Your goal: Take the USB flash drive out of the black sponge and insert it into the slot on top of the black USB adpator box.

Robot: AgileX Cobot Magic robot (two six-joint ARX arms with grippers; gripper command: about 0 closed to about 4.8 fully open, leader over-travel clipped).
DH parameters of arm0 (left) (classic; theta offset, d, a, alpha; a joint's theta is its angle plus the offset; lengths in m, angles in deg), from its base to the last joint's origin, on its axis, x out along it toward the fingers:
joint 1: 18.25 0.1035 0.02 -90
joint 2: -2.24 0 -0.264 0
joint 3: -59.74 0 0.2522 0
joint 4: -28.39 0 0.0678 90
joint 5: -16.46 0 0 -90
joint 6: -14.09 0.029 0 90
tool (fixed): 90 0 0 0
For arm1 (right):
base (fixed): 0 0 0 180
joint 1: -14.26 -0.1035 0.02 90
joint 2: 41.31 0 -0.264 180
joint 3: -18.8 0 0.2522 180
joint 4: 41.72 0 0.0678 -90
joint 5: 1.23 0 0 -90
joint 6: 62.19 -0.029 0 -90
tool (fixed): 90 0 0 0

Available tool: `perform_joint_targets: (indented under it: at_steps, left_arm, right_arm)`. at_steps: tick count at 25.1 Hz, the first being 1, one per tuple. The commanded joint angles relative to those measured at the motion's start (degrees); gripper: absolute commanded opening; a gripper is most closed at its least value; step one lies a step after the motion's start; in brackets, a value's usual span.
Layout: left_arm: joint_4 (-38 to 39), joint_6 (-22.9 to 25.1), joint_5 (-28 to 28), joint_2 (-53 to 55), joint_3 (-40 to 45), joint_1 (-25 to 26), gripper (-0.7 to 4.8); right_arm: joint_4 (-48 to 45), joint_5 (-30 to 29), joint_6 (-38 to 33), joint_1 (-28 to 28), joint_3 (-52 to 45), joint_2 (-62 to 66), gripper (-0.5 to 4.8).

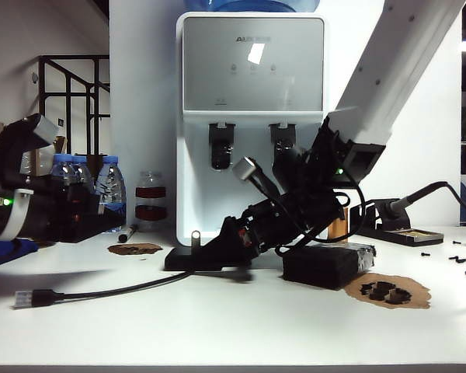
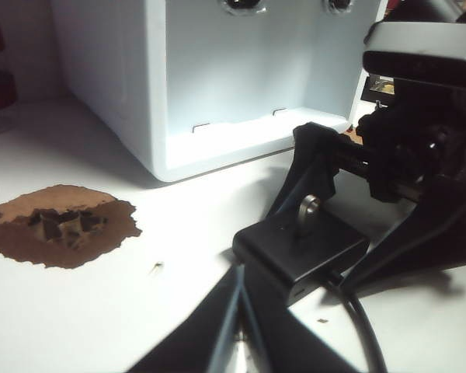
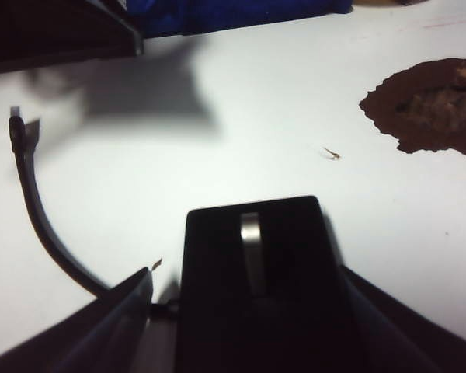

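The drive [image 1: 196, 237] is seen standing upright in the slot on top of the box [image 1: 188, 259], its loop end up. In the right wrist view the drive [image 3: 251, 252] lies between the two spread fingers [image 3: 120, 311] of the right gripper [image 3: 248, 326], touched by neither; the box [image 3: 252, 287] sits between them too. The right gripper [image 1: 233, 237] is placed low over the surface [image 1: 233, 326], just beside the box. The sponge [image 1: 326, 266] is set to the right of that gripper. The box's cable [image 1: 109, 291] is run leftward to a plug [image 1: 33, 298]. The left gripper [image 2: 237, 342] is held near the box [image 2: 299, 245], its fingers closed with nothing between them.
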Motion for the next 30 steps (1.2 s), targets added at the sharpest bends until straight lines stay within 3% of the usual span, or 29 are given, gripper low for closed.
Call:
perform_joint_targets:
  at_steps: [1, 5, 18, 22, 24, 30]
  left_arm:
    - [-0.7, 0.0, -0.1, 0.0, -0.1, 0.0, -0.04]
    - [-0.7, 0.0, 0.0, 0.0, -0.1, 0.0, -0.04]
    - [-4.3, 0.0, 0.3, 0.0, -0.1, 0.0, -0.04]
    - [-5.6, 0.0, 5.8, -0.3, -1.4, 0.3, -0.04]
    - [-5.7, 0.0, 8.4, -0.5, -2.4, 0.4, -0.04]
    - [-5.7, 0.0, 9.1, -2.0, -5.0, 1.0, -0.04]
  right_arm:
    - [4.0, 4.1, -2.4, 0.2, -0.8, -1.0, 3.87]
    - [4.0, 3.7, -2.8, 0.4, -0.8, -3.0, 4.43]
    - [4.5, 3.0, -4.3, 1.2, -0.6, -11.0, 4.22]
    - [6.7, -0.7, -4.2, 1.6, -0.7, -13.8, -0.08]
    - [7.8, -1.4, -4.2, 1.6, -0.7, -15.2, -0.02]
    - [9.4, 2.0, -3.8, 1.5, -3.3, -20.5, -0.03]
